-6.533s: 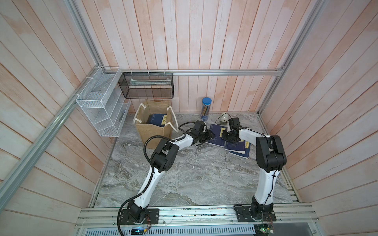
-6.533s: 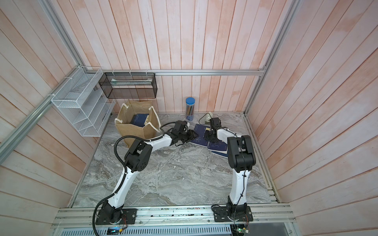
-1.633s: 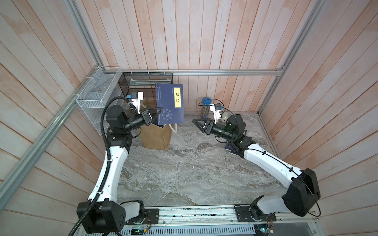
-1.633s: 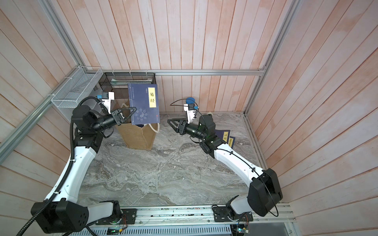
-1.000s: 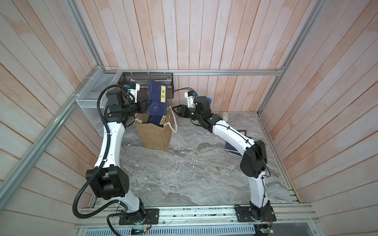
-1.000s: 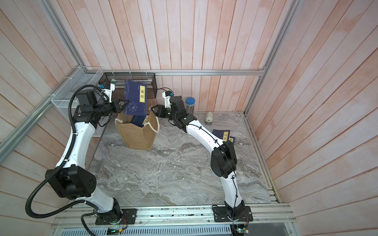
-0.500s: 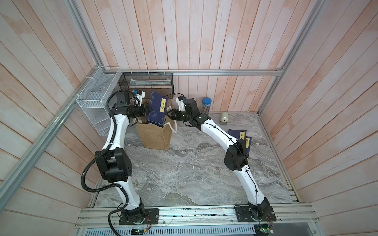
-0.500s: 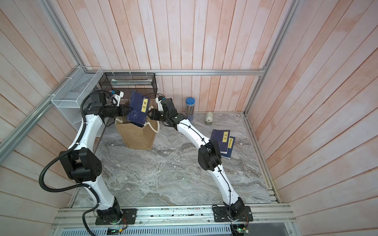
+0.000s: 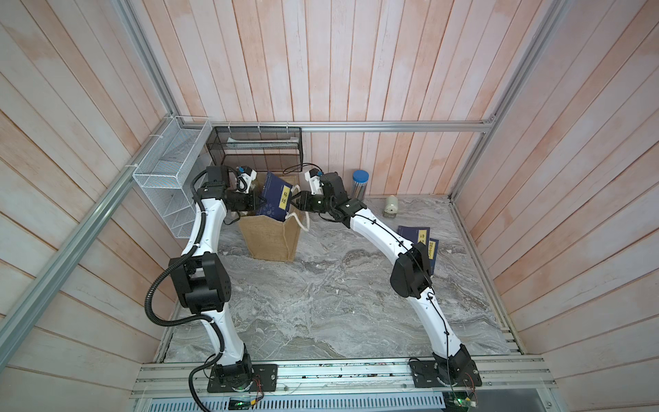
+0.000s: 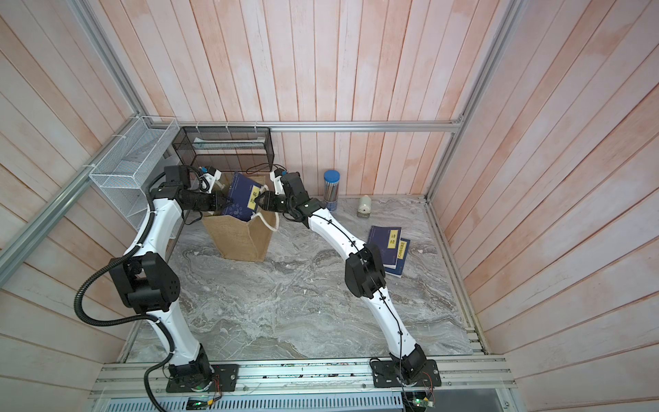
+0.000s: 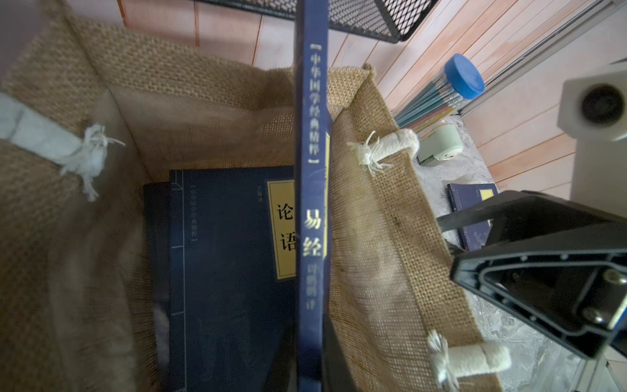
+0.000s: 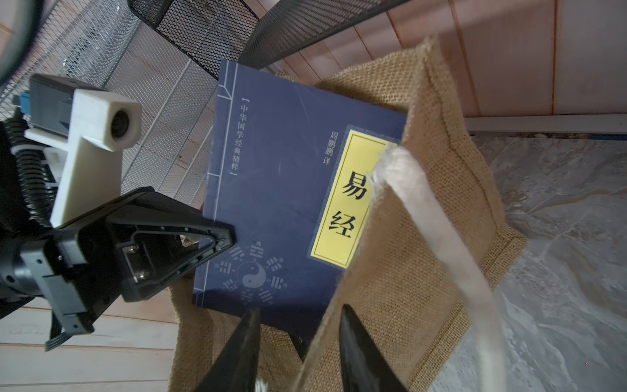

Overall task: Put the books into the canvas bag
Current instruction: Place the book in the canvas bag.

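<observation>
Marble tabletop (image 9: 321, 303) carries the canvas bag (image 9: 271, 239) at 11 o'clock. Only the left wrist view shows a flat book (image 11: 220, 271) on the bag floor; both top views hide it. Two loose books (image 9: 415, 233) lie flat at 2 o'clock. Navy book (image 9: 274, 198) stands half inside the bag mouth, long axis near upright, top tipped toward 1 o'clock, yellow-label cover facing 6 o'clock. Left gripper (image 9: 257, 204) has its jaws clamped on the spine edge from 9 o'clock. Right gripper (image 12: 298, 314) has its jaws apart, straddling the bag's 3 o'clock wall, probably not pinching it, just beside the rope handle (image 12: 441, 237).
</observation>
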Available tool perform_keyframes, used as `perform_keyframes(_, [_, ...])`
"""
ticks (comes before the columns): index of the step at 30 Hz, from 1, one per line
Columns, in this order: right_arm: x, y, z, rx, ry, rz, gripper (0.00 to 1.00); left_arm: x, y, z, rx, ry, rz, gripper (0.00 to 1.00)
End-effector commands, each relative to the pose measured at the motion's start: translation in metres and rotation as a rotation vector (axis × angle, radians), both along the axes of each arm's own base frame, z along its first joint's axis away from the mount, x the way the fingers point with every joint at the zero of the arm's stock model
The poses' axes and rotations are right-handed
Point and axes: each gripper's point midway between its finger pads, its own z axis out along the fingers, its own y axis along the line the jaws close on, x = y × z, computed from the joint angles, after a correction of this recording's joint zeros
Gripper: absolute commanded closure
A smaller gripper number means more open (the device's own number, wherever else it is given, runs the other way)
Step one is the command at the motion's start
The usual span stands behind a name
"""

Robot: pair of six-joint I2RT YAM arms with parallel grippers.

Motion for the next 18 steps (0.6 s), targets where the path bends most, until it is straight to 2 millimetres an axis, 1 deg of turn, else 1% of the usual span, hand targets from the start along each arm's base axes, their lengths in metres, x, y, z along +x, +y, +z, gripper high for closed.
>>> perform_keyframes(1, [0.001, 0.003, -0.02, -0.018, 0.019, 0.015, 0.61, 0.002, 0.005, -0.012, 0.026, 0.046, 0.012, 1.0])
perform_keyframes(4, [0.001, 0.003, -0.022, -0.021, 0.025, 0.017, 0.63, 0.004, 0.007, -0.024, 0.032, 0.088, 0.019, 1.0])
perform_keyframes(9, [0.002, 0.002, -0.019, -0.019, 0.019, 0.016, 0.63, 0.011, 0.009, -0.029, 0.037, 0.09, 0.026, 0.95])
perform_keyframes(12, [0.002, 0.0, -0.015, -0.016, 0.015, 0.013, 0.63, 0.015, 0.012, -0.03, 0.047, 0.09, 0.043, 0.85])
perform_keyframes(14, [0.003, -0.002, -0.011, -0.015, 0.01, 0.009, 0.63, 0.017, 0.014, -0.028, 0.057, 0.085, 0.054, 0.74])
perform_keyframes(15, [0.002, -0.003, -0.009, -0.014, 0.009, 0.008, 0.63, 0.019, 0.016, -0.024, 0.063, 0.075, 0.064, 0.69])
perform_keyframes(18, [0.004, -0.008, 0.0, -0.013, -0.005, -0.004, 0.63, 0.022, 0.02, -0.01, 0.077, 0.036, 0.087, 0.63])
